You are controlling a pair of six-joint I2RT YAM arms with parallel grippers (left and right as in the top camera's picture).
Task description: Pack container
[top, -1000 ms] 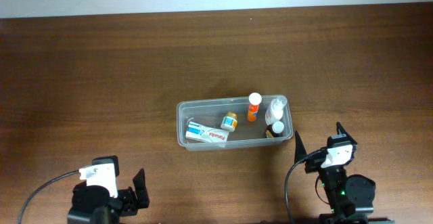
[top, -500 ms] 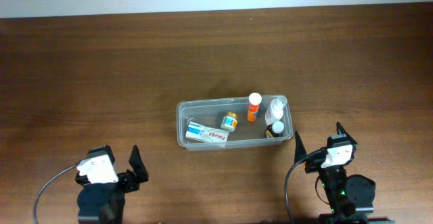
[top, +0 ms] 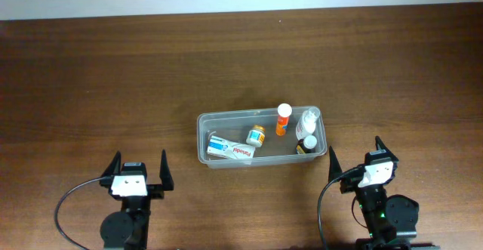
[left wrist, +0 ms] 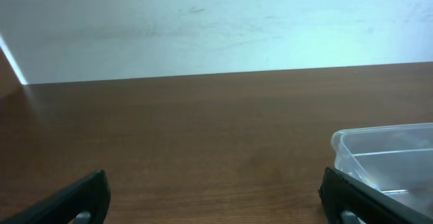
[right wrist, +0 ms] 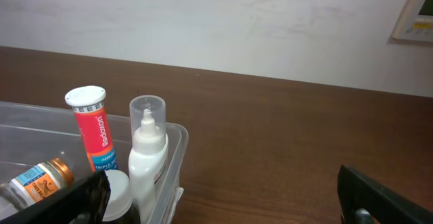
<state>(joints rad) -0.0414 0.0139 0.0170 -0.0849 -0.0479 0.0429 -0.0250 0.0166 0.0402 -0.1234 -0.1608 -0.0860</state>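
Five small items (top: 256, 136) upright or flat inside clear shallow rectangular plastic container (top: 202, 140), centre-right of overhead frame; likely fully packed. Lower left, black left gripper (top: 140, 161); lower right, black right gripper (top: 354, 150): both spread wide, empty, parked clear of container, probably finished.

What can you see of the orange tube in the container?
The orange tube is a slim, plastic-looking cylinder, red-orange with white lettering and a white cap. It stands roughly upright inside the clear container, by the far wall toward its right end, next to a white spray bottle. Nothing grips it. It does not touch the bottle.
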